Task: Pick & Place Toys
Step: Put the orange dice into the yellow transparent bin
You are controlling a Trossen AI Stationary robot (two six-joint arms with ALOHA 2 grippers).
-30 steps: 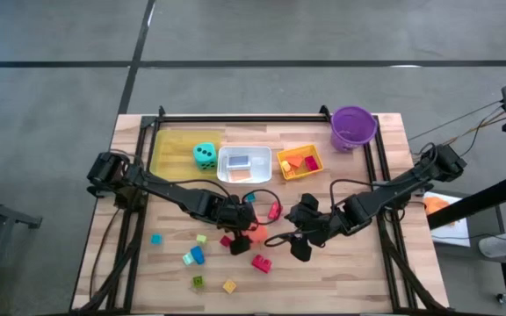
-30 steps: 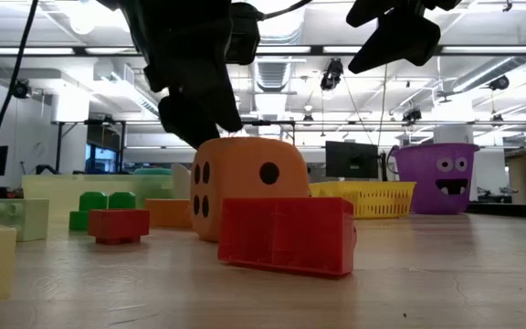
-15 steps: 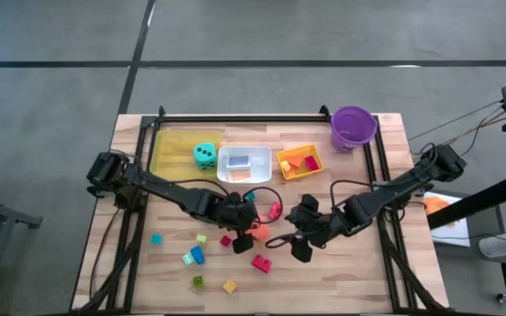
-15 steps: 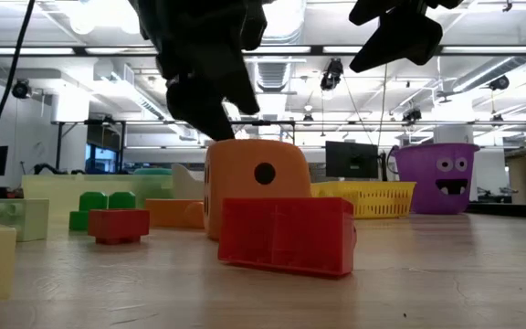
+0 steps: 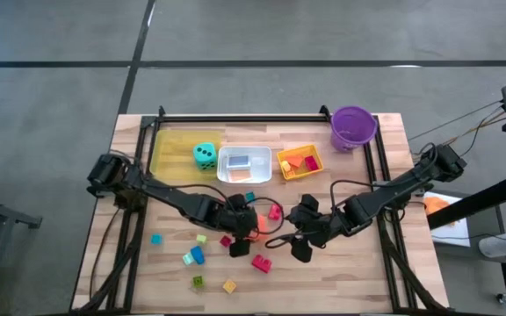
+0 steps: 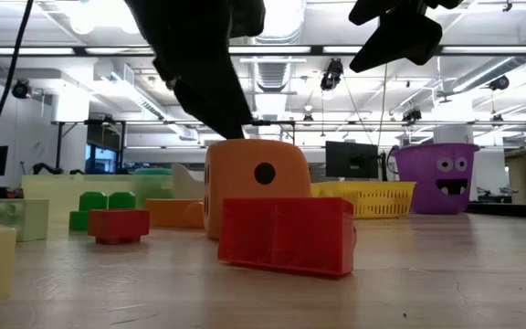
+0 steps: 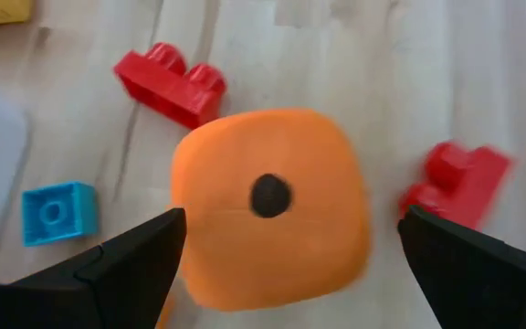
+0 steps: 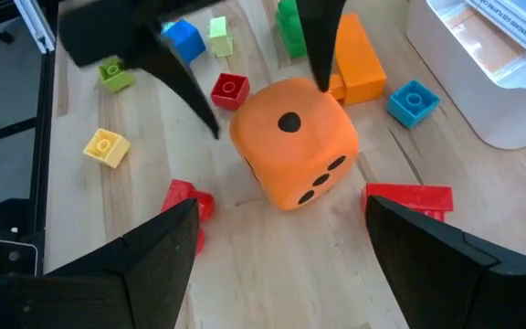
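Progress check, mid-task, more left than done.

Done so far: teal die (image 5: 204, 155) sits in yellow tray (image 5: 167, 154) at far side of table (image 5: 358, 281). White tray (image 5: 243, 164) holds a flat blue card, small yellow basket (image 5: 299, 161) holds orange/red pieces. Purple bucket (image 5: 353, 128) at far right corner, contents not visible.

Left to do: orange die (image 7: 270, 208) on bare table near centre, one-dot face up in left wrist view. Red blocks (image 7: 171, 83) just beside it, blue block (image 7: 54, 213) near, long red brick (image 6: 286, 236) in front of it in low view. Loose blocks scattered nearer the front: cyan (image 5: 155, 238), blue (image 5: 197, 254), green (image 5: 198, 281), yellow (image 5: 229, 285), red (image 5: 261, 262). Plenty to clear.

Left gripper (image 7: 290, 265) directly over orange die, fingers (image 7: 121, 265) spread wide, one each side, not touching it yet as far as visible. Looks like pre-grasp, needs descent + close. Die is wide vs. finger gap, so fit looks tight; could slip or get nudged.

Right gripper (image 8: 279, 247) hovers just right of die, above table, fingers (image 8: 140, 260) spread, holding nothing. Waiting, close enough to left arm to watch for clash.
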